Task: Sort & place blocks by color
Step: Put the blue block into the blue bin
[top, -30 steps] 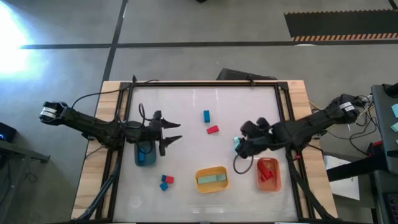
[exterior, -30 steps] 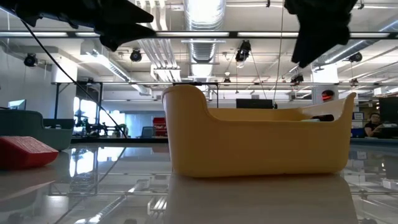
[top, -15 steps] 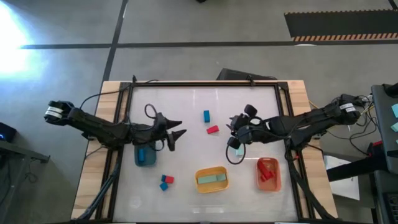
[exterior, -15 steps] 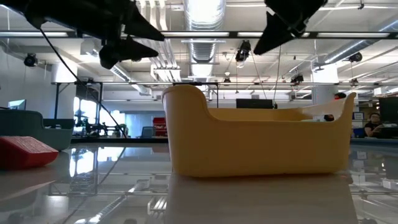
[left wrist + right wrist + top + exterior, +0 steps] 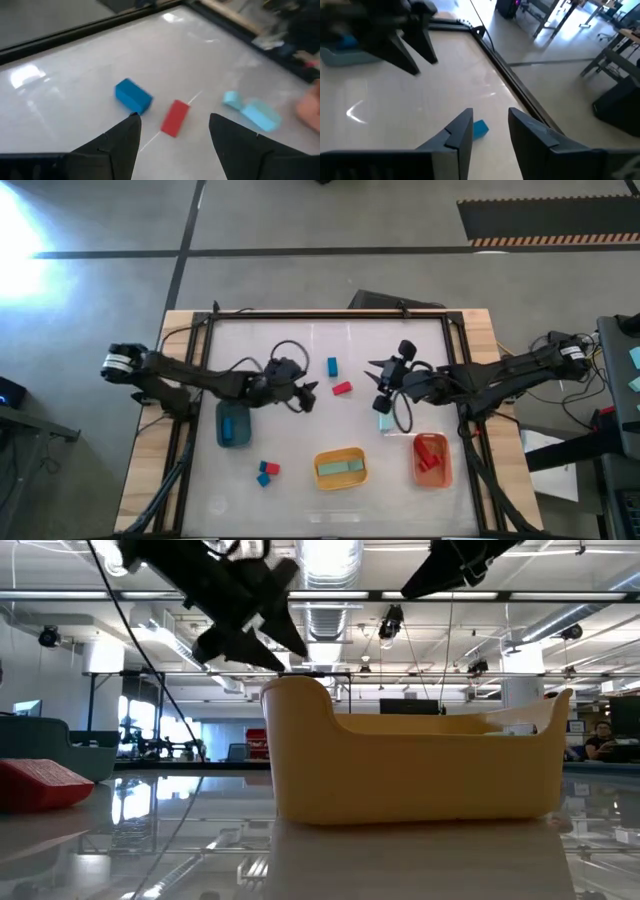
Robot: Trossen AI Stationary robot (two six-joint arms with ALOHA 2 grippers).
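White glossy tabletop (image 5: 420, 340) bearing grey-blue bin (image 5: 233, 425), yellow bin (image 5: 340, 468) and orange bin (image 5: 431, 460). Left gripper (image 5: 306, 394) and right gripper (image 5: 376, 376), the first half open, the second narrower, both empty, aimed from opposite sides at one small patch. Between them, red block (image 5: 342, 389) near blue block (image 5: 331, 365); mint-teal block (image 5: 384, 421) beside the right gripper. Likely hazards: collision of converging fingers; nudging the blue neighbour while closing on the red; skidding on the slick surface.

yellow bin (image 5: 410, 765): low view, its wall hides whatever lies inside
mint blocks (image 5: 252, 109): left wrist view, blurred beside the red block (image 5: 175, 117)
left hand (image 5: 262, 648): low view, arm cut off at top edge
right hand (image 5: 415, 585): low view, mostly cropped
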